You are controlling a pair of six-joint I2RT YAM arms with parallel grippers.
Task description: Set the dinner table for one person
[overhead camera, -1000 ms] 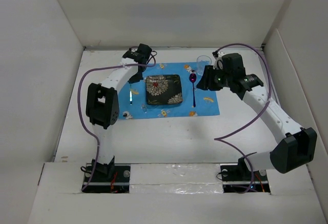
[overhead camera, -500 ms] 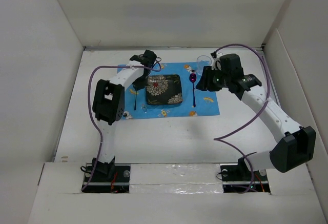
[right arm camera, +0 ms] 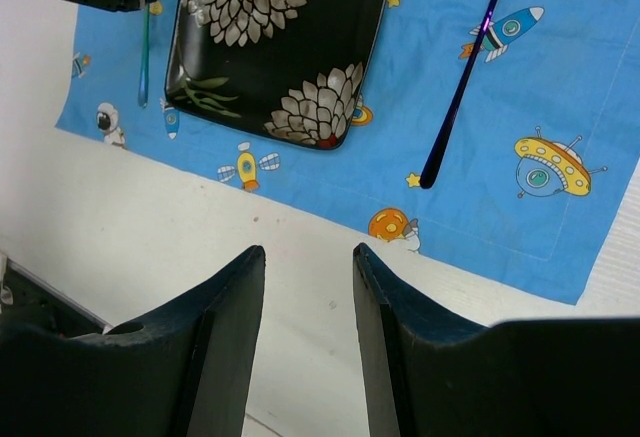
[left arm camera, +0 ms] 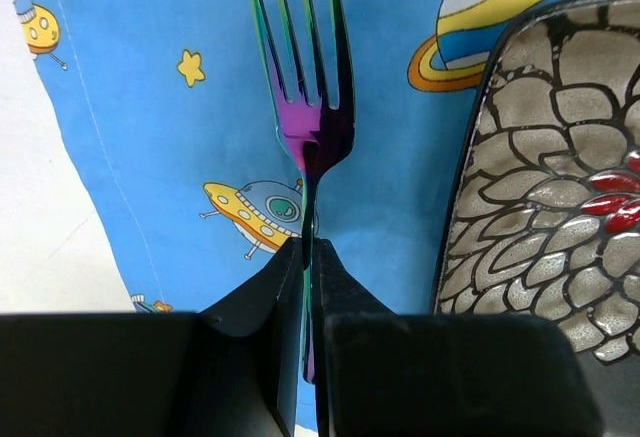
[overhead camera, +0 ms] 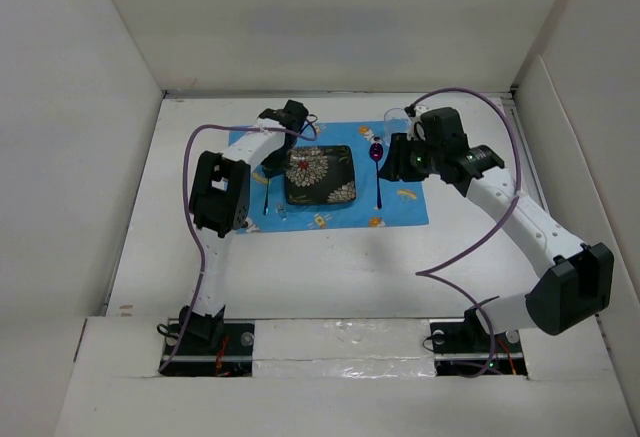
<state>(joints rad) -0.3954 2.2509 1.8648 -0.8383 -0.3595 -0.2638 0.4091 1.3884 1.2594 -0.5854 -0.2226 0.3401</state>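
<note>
Desk (overhead camera: pixel 300 267) is the white surface under everything, with the blue placemat (overhead camera: pixel 405 212) on its far half. Plate (overhead camera: pixel 320 175) is centred on the placemat, spoon (overhead camera: pixel 378 182) lies to its right and a clear glass (overhead camera: pixel 397 120) stands at the far right corner. None of those three have moved since a second ago.

My left end effector (left arm camera: pixel 308 249) is clamped narrow on the fork (left arm camera: pixel 305 107) handle, just left of the plate, over the placemat. Can't tell if the fork touches the cloth. My left elbow has swung right in the last second, and the fork has come slightly closer to the plate.

My right end effector (right arm camera: pixel 308 252) is part open and empty, over the placemat's near edge. That arm has crept slightly left.
</note>
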